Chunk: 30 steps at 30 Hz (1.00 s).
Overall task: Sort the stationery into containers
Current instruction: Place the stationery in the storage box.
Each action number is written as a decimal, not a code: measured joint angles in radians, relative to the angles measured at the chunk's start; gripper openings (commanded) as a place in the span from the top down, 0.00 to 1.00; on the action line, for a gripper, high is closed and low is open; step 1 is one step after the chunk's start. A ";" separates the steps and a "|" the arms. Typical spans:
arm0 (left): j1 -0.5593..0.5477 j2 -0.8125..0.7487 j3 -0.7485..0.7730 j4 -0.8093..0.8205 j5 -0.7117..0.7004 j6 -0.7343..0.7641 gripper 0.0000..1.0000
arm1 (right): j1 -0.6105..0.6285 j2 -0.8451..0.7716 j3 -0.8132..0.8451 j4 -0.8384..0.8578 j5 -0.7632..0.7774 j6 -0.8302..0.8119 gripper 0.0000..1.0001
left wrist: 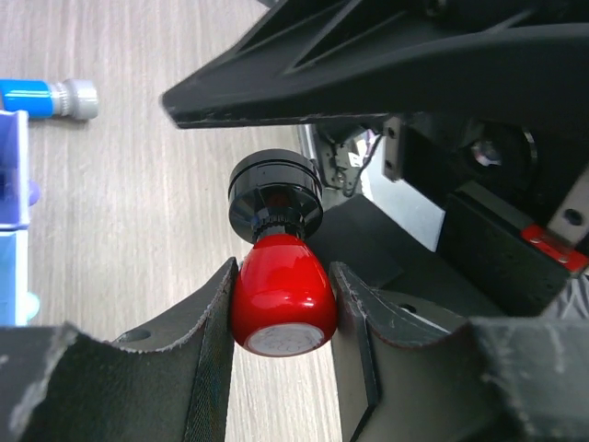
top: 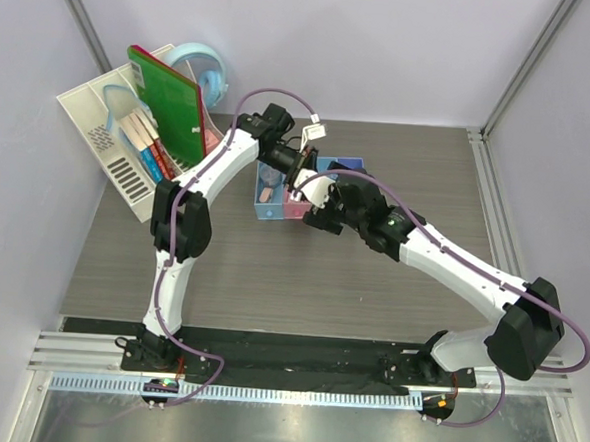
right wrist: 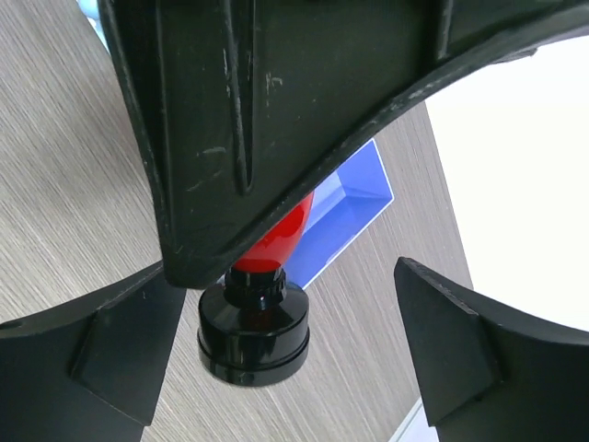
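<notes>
While angled toward each other, left jaws pinching red-and-black cylinder (left wrist: 281, 295), right jaws spread beside it.

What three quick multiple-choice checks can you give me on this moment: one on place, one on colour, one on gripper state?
1. Where is the red-and-black cylinder? A in a bin; B lying on the table; C between the fingers of the left gripper.
2. What colour is its cap? A white; B black; C green.
3. How is the right gripper? A open; B shut on the cylinder; C shut on nothing.
Answers: 1 C, the left wrist view shows both fingers pressing its red body. 2 B, the cap is glossy black in both wrist views. 3 A, its fingers stand wide apart on either side of the cap.
</notes>
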 measured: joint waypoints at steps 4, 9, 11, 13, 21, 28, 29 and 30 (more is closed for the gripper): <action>0.005 0.000 0.000 0.040 -0.039 -0.044 1.00 | -0.002 -0.011 0.000 0.002 0.002 0.027 0.00; 0.025 0.000 0.003 0.151 -0.146 -0.154 1.00 | -0.023 -0.073 0.000 0.004 0.001 0.066 0.00; 0.034 0.003 0.021 0.176 -0.208 -0.183 1.00 | -0.040 -0.105 0.001 0.009 0.002 0.077 0.00; 0.040 0.021 0.074 0.188 -0.291 -0.208 1.00 | -0.060 -0.134 0.001 0.019 0.005 0.084 0.00; 0.028 0.133 0.338 0.201 -0.673 -0.174 1.00 | -0.145 -0.188 -0.031 0.113 0.083 0.078 0.00; -0.048 0.173 0.338 0.193 -0.914 -0.043 1.00 | -0.193 -0.193 -0.137 0.143 0.121 0.050 0.00; -0.057 0.183 0.338 0.191 -0.932 -0.028 1.00 | -0.197 -0.193 -0.151 0.144 0.123 0.047 0.01; -0.066 0.194 0.338 0.189 -0.946 -0.019 1.00 | -0.200 -0.193 -0.160 0.145 0.125 0.046 0.00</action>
